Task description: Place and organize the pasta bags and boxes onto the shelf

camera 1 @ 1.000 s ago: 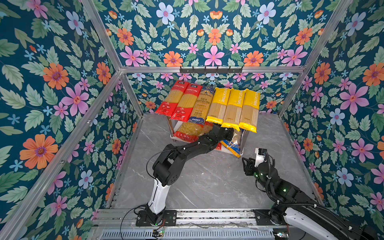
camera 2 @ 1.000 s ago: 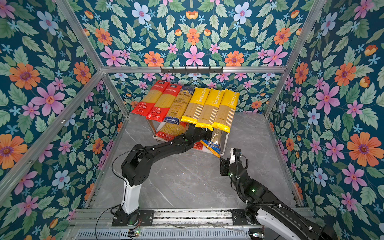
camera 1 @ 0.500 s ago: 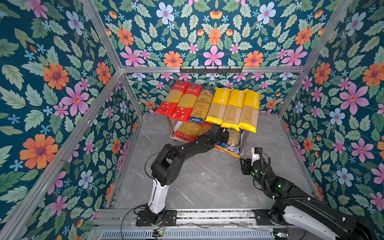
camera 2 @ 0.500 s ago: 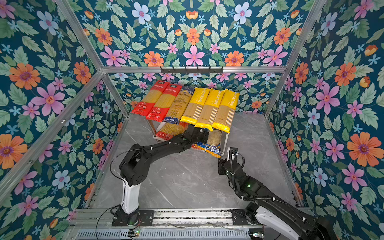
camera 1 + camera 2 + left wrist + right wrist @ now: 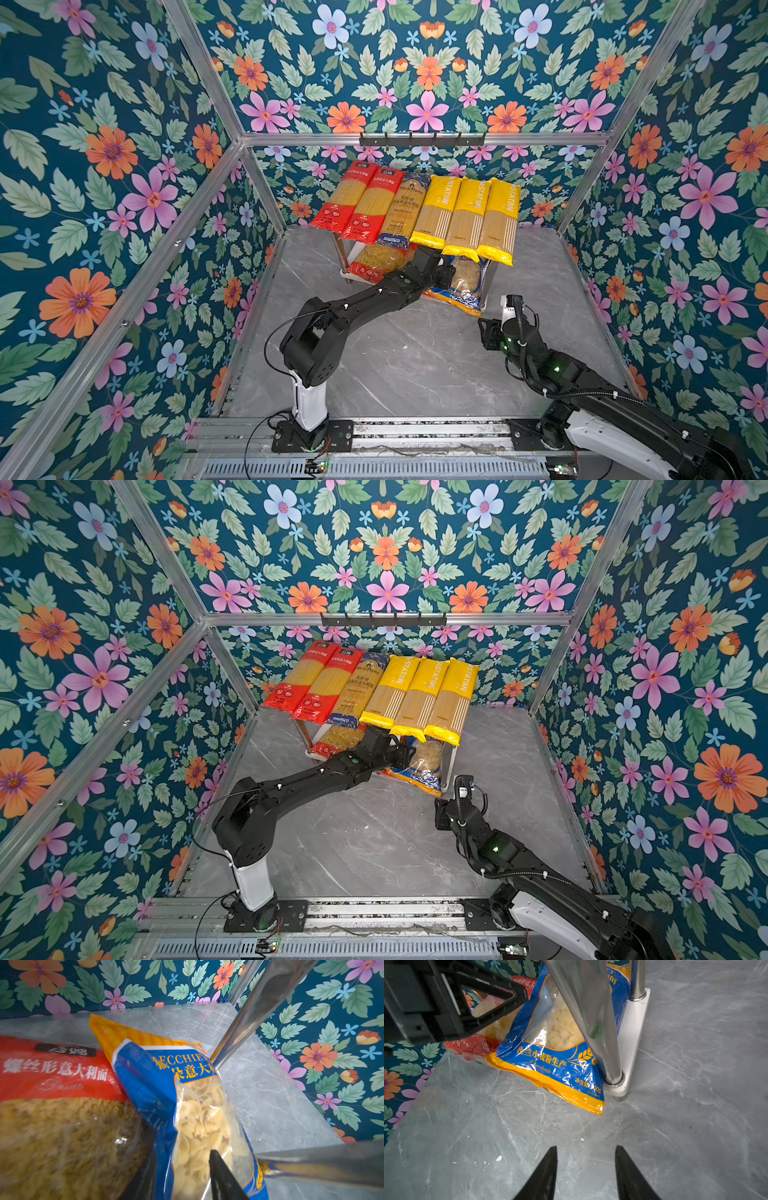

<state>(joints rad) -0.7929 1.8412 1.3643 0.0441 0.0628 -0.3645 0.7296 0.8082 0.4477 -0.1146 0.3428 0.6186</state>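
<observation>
Blue-orange shells bag (image 5: 556, 1059), clear window showing pale pasta, lies on the lower tier of the white shelf (image 5: 634, 1022). Its orange-trimmed end sticks out past the front edge over the grey tabletop (image 5: 695, 1105). A red pasta bag (image 5: 52, 1076) lies touching its side. Left arm (image 5: 353, 307) is stretched fwd, low under the top tier. Left fingers (image 5: 220, 1174) are at the bag; can't tell if gripping. Right fingers (image 5: 546, 1172) hover near the bag's end, spread apart, nothing btwn.
</observation>
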